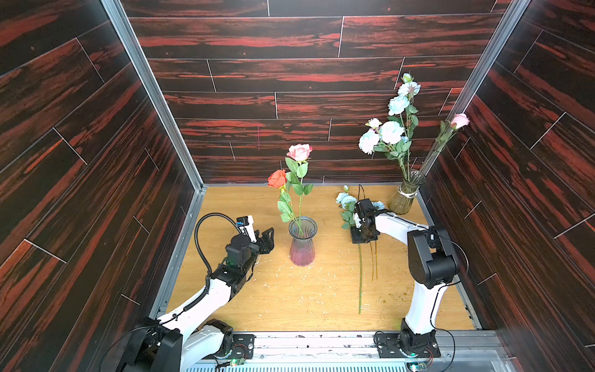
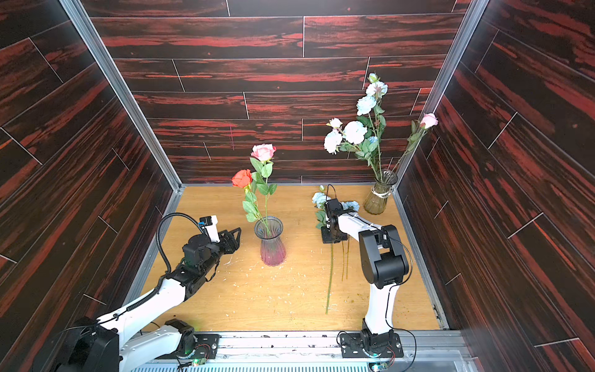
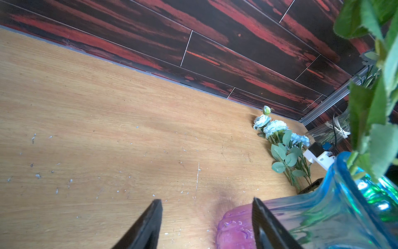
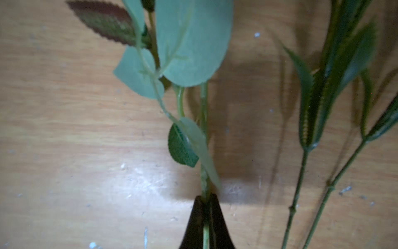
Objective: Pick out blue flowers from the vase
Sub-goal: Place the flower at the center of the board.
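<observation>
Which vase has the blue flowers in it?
The brownish glass vase in the back corner: blue flowers stand in it with one pink rose. The purple vase in the middle holds only roses.

Arm links: glossy white shells on the left arm [image 1: 206, 299] and the right arm [image 1: 421, 309]
Joints: matte black rounded motor housings [image 1: 431, 257]
Cabling: black corrugated hose [image 1: 196, 238] on the left arm
Claws: left claw [image 3: 206, 199] and right claw [image 4: 205, 197], black tapering fingers
Wrist camera: white block [image 1: 249, 222] with a blue connector
Bases: black screwed plates [image 1: 388, 346] with green lights

Left claw [image 3: 206, 199] agape; right claw [image 4: 206, 196] pinched tight.
</observation>
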Robot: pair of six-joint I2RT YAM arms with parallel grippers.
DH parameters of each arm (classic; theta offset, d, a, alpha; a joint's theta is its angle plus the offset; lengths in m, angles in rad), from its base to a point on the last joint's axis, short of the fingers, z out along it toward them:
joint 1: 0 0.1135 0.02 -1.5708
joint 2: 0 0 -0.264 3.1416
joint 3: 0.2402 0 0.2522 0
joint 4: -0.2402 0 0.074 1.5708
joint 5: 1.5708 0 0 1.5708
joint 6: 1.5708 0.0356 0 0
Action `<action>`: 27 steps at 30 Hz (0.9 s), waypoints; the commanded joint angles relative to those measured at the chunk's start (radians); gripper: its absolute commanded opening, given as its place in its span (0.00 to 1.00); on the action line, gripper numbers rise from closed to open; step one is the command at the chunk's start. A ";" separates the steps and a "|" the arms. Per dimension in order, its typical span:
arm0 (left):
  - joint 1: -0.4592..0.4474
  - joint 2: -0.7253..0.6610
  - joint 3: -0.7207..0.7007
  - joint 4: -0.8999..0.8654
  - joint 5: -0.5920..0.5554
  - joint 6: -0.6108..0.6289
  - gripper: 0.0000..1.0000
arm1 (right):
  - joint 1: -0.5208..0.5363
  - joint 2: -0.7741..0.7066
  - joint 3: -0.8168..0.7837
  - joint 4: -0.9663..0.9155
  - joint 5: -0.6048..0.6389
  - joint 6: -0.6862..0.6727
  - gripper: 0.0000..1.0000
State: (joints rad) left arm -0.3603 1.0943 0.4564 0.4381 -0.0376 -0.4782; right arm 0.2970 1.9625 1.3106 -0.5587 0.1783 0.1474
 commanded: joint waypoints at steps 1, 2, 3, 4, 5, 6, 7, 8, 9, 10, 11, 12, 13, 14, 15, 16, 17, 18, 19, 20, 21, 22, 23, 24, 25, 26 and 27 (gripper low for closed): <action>-0.002 0.009 0.028 0.007 -0.004 0.015 0.68 | -0.006 0.036 0.036 -0.018 0.063 -0.036 0.04; -0.002 0.006 0.028 0.007 -0.005 0.014 0.67 | -0.006 0.038 0.039 -0.017 0.067 -0.044 0.04; -0.002 0.004 0.027 0.005 -0.007 0.015 0.68 | -0.007 0.038 0.038 -0.017 0.068 -0.049 0.04; -0.002 0.003 0.027 0.004 -0.009 0.016 0.67 | -0.007 0.039 0.038 -0.016 0.071 -0.052 0.05; -0.002 0.003 0.027 0.004 -0.009 0.017 0.68 | -0.006 0.036 0.037 -0.015 0.070 -0.055 0.05; -0.002 0.003 0.027 0.005 -0.009 0.018 0.67 | -0.007 0.036 0.036 -0.015 0.072 -0.055 0.05; -0.002 0.003 0.027 0.004 -0.008 0.019 0.67 | -0.007 0.035 0.034 -0.018 0.075 -0.055 0.05; -0.002 0.004 0.027 0.004 -0.008 0.018 0.68 | -0.006 0.033 0.031 -0.020 0.075 -0.053 0.05; -0.002 0.004 0.027 0.004 -0.008 0.018 0.67 | -0.007 0.030 0.027 -0.021 0.076 -0.051 0.05; -0.002 0.004 0.027 0.004 -0.009 0.017 0.68 | -0.009 0.026 0.023 -0.024 0.080 -0.049 0.05; -0.002 0.003 0.027 0.004 -0.009 0.018 0.67 | -0.007 0.021 0.017 -0.026 0.084 -0.048 0.06; -0.002 0.003 0.027 0.004 -0.008 0.018 0.67 | -0.009 0.013 0.011 -0.026 0.092 -0.045 0.06; -0.002 0.002 0.027 0.002 -0.009 0.018 0.67 | -0.009 0.006 0.002 -0.025 0.097 -0.043 0.06; -0.002 0.001 0.026 0.001 -0.010 0.018 0.68 | -0.007 0.000 -0.006 -0.024 0.101 -0.042 0.07; -0.002 0.000 0.025 0.000 -0.012 0.019 0.67 | -0.008 -0.008 -0.015 -0.021 0.104 -0.042 0.08; -0.001 -0.001 0.025 0.000 -0.013 0.020 0.67 | -0.008 -0.012 -0.022 -0.019 0.109 -0.040 0.09; -0.002 -0.002 0.025 -0.002 -0.013 0.020 0.67 | -0.009 -0.017 -0.028 -0.017 0.113 -0.040 0.10; -0.002 -0.003 0.025 -0.004 -0.012 0.021 0.67 | -0.008 -0.022 -0.032 -0.016 0.119 -0.041 0.11; -0.002 -0.005 0.025 -0.004 -0.012 0.020 0.67 | -0.008 -0.026 -0.035 -0.011 0.121 -0.043 0.12; -0.002 -0.008 0.025 -0.008 -0.010 0.020 0.67 | -0.009 -0.030 -0.037 -0.008 0.124 -0.043 0.13; -0.002 -0.013 0.026 -0.012 -0.011 0.021 0.67 | -0.009 -0.036 -0.040 -0.004 0.128 -0.043 0.14; -0.002 -0.021 0.028 -0.023 -0.010 0.021 0.68 | -0.008 -0.048 -0.045 0.003 0.127 -0.041 0.15; -0.002 -0.033 0.033 -0.041 -0.008 0.018 0.67 | -0.007 -0.062 -0.050 0.010 0.121 -0.039 0.17; -0.001 -0.049 0.040 -0.068 -0.004 0.018 0.68 | -0.007 -0.079 -0.057 0.016 0.118 -0.038 0.20; -0.002 -0.070 0.048 -0.102 -0.006 0.018 0.68 | -0.004 -0.103 -0.066 0.025 0.115 -0.037 0.23; -0.002 -0.087 0.056 -0.137 -0.010 0.018 0.68 | -0.001 -0.129 -0.078 0.038 0.113 -0.038 0.25; -0.001 -0.107 0.070 -0.185 -0.020 0.018 0.68 | 0.006 -0.160 -0.091 0.055 0.113 -0.040 0.27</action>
State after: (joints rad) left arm -0.3603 1.0492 0.4721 0.3550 -0.0380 -0.4744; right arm 0.2966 1.8927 1.2427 -0.5362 0.2920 0.1104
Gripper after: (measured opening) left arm 0.676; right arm 0.257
